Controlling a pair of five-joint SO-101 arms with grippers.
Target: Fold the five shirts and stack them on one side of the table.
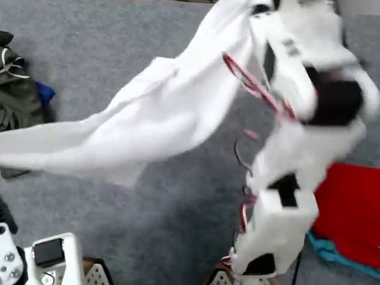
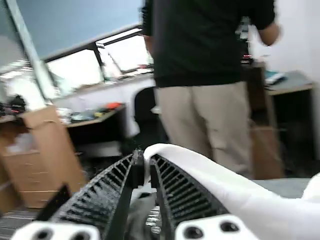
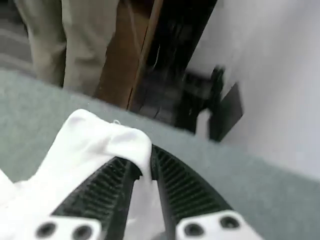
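A white shirt (image 1: 159,114) hangs stretched in the air above the grey table, running from the left edge up to the far right. My left gripper (image 2: 142,162) is shut on one edge of the white shirt (image 2: 225,195). My right gripper (image 3: 145,167) is shut on a bunched edge of the white shirt (image 3: 85,145). In the high view the right arm (image 1: 293,163) stands raised at the right, its gripper (image 1: 261,9) at the shirt's far upper end. The left arm (image 1: 0,246) sits at the near left corner.
A crumpled pile of dark green and blue clothes (image 1: 8,87) lies at the table's left edge. A red shirt (image 1: 358,210) lies at the right edge on top of a teal one (image 1: 338,256). The grey table (image 1: 171,219) is bare in the middle.
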